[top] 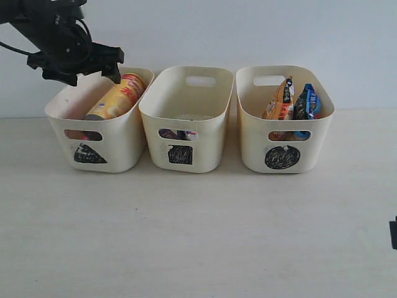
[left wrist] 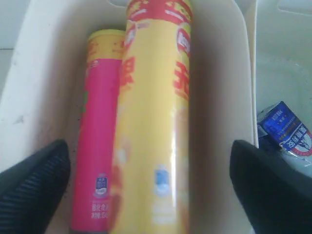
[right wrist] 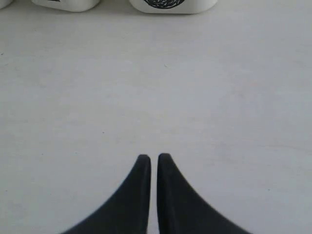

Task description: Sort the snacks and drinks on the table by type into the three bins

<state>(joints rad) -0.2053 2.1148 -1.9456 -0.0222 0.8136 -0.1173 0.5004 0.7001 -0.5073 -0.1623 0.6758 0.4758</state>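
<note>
My left gripper [top: 89, 76] [left wrist: 148, 145] hangs open over the triangle bin [top: 121, 146], its fingers [left wrist: 34, 187] wide apart and touching nothing. Below it the yellow-orange chip tube [top: 118, 98] [left wrist: 153, 112] leans in that bin beside the pink tube [left wrist: 100, 146]. The square bin [top: 211, 130] holds the purple juice box [top: 167, 133] and the blue-and-white carton [top: 188, 135] [left wrist: 285, 130]. In the circle bin [top: 310, 149] stand the orange-brown bag [top: 279, 102] and the blue-black bag [top: 307, 102]. My right gripper [right wrist: 154, 157] is shut on nothing, well above the table [right wrist: 219, 97].
The three bins stand in a row at the back of the pale table [top: 186, 236], close together. A dark bit of the right arm [top: 393, 233] shows at the right edge of the exterior view. The bin bases [right wrist: 173, 5] lie far from the right gripper.
</note>
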